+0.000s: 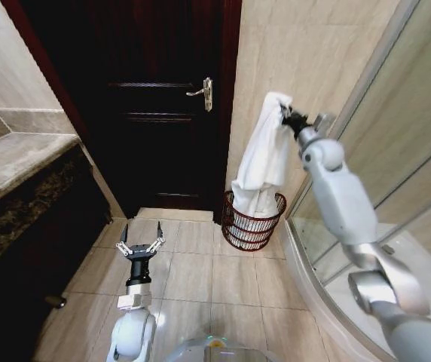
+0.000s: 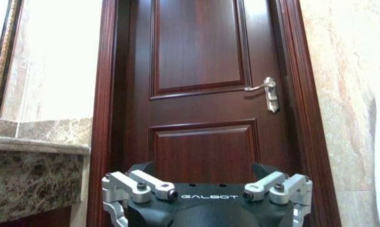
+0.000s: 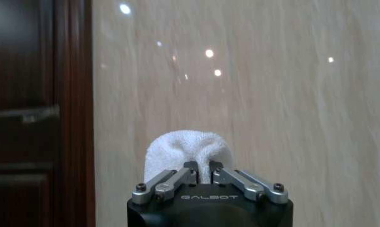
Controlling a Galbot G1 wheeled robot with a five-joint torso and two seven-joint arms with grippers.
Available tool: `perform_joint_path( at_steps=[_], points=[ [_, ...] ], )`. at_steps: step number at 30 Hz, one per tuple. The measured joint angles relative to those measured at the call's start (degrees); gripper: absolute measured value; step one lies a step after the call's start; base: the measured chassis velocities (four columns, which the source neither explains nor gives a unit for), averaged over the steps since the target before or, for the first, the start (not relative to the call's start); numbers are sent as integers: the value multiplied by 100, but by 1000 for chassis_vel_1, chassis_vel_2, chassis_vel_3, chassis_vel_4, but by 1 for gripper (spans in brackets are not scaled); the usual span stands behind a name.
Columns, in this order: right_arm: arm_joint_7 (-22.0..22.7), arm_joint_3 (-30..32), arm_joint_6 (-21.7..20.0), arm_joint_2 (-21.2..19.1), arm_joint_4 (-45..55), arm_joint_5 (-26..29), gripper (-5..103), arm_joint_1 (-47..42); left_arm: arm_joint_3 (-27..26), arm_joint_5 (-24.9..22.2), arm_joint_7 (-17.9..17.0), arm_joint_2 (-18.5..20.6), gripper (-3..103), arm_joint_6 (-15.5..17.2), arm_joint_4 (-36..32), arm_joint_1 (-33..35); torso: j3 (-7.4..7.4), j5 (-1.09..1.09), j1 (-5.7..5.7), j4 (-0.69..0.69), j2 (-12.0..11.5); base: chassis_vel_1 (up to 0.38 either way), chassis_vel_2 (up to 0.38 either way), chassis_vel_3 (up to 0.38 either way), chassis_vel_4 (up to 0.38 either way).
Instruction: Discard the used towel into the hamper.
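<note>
The dark wooden door [image 1: 151, 105] closes the far end of the tiled room, and just to its right, against the beige wall, the hamper [image 1: 253, 220] stands on the floor. Above the hamper hangs the white towel [image 1: 263, 154], its lower end reaching down inside the rim. The right hand [image 1: 285, 117] pinches the towel's top corner high above the hamper, while the left hand [image 1: 140, 245] waits low over the floor tiles before the door, fingers spread wide.
</note>
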Motion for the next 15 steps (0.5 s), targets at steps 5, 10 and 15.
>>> perform_joint_path(
  at_steps=[5, 10, 15],
  points=[
    [-152, 261, 120, 162, -60, -234, 9, -602, 8, 7, 0, -1, 100, -10, 20, 8, 0, 1, 0, -1, 0, 0, 0, 0, 0],
    [-263, 482, 264, 353, -299, -398, 9, -998, 13, 11, -3, 0, 100, -62, 67, 56, 0, 0, 0, -1, 0, 0, 0, 0, 0],
    [-373, 687, 433, 522, -587, -615, 9, -1220, 15, 19, -3, 0, 100, -124, 125, 97, 0, 0, 0, 0, 0, 0, 0, 0, 0]
  ],
)
